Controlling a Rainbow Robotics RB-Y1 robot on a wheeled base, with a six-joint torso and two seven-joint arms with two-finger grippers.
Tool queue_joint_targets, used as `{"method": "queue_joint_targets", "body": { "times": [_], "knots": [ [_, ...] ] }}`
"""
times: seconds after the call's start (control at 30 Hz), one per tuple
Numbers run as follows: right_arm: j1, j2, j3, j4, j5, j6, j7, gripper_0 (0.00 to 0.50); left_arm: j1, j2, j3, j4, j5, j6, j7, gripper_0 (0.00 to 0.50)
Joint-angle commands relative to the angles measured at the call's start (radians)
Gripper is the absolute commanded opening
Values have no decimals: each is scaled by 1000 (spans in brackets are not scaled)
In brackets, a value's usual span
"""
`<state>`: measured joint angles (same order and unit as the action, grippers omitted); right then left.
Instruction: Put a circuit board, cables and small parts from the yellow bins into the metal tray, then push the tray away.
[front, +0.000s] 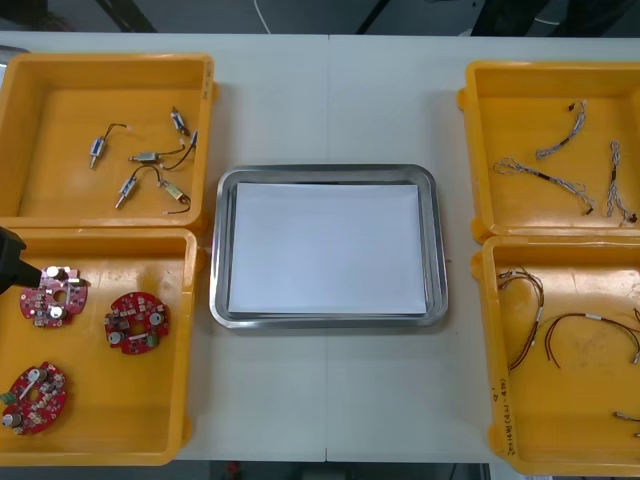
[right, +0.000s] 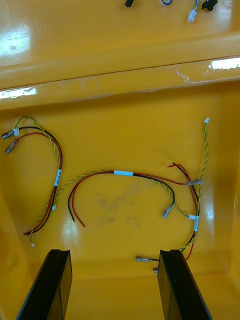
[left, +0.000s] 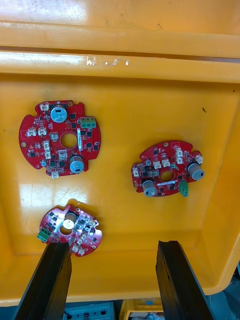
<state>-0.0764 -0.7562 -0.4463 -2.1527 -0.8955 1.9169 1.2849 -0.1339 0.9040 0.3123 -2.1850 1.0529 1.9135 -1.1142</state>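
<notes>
Two left gripper (left: 112, 245) fingers spread apart, gripping nothing, above three round red circuit boards (left: 167, 168) with silver cylinders and green connectors, flat in a yellow bin (left: 120, 65), right gripper (right: 114, 252) likewise parted over red and yellow cables (right: 122, 173), white-lined metal tray (front: 325, 175) between bins

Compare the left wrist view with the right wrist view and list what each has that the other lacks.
Left wrist view: three round red circuit boards lying apart in a yellow plastic bin ahead of the left gripper. Right wrist view: red and yellow cables strewn in another yellow bin ahead of the right gripper. Both: a yellow bin's floor beyond an open gripper holding nothing.
</notes>
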Motion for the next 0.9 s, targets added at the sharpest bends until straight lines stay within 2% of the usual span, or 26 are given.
{"method": "queue_joint_targets", "body": {
  "times": [0.03, 0.9],
  "knots": [
    [15, -38, -15, -7, 7, 3, 47, 500, 19, 42, 30, -4, -8, 6, -38, 500],
    [15, -38, -15, -7, 7, 3, 47, 500, 19, 42, 30, -4, -8, 6, -38, 500]
  ]
}}
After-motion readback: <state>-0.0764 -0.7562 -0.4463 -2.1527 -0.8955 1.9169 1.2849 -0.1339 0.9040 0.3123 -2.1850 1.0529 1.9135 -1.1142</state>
